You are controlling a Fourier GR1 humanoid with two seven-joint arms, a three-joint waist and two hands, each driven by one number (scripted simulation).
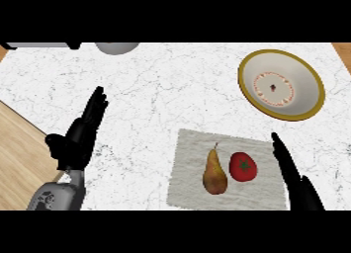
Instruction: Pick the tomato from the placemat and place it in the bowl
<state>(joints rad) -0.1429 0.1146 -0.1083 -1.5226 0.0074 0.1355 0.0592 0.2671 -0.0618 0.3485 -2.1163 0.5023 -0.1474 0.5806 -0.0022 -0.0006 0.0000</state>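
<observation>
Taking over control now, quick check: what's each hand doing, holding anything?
Left hand: open, fingers straight, holding nothing, resting at the counter's left.
Right hand: open, fingers straight, holding nothing, just right of the tomato on the placemat.

Tomato point(243, 166) right of pear point(215, 174) on placemat point(189, 185); bowl point(282, 84) behind.

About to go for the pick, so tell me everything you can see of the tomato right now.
The tomato is red, round and smooth, with a small green stem patch facing up. It looks whole. It lies on the white placemat, toward its right half, just right of a yellow-brown pear and very close to it; whether they touch is unclear. The right hand, fingers straight, is beside it to the right, not touching it. The bowl is farther back on the counter.
</observation>
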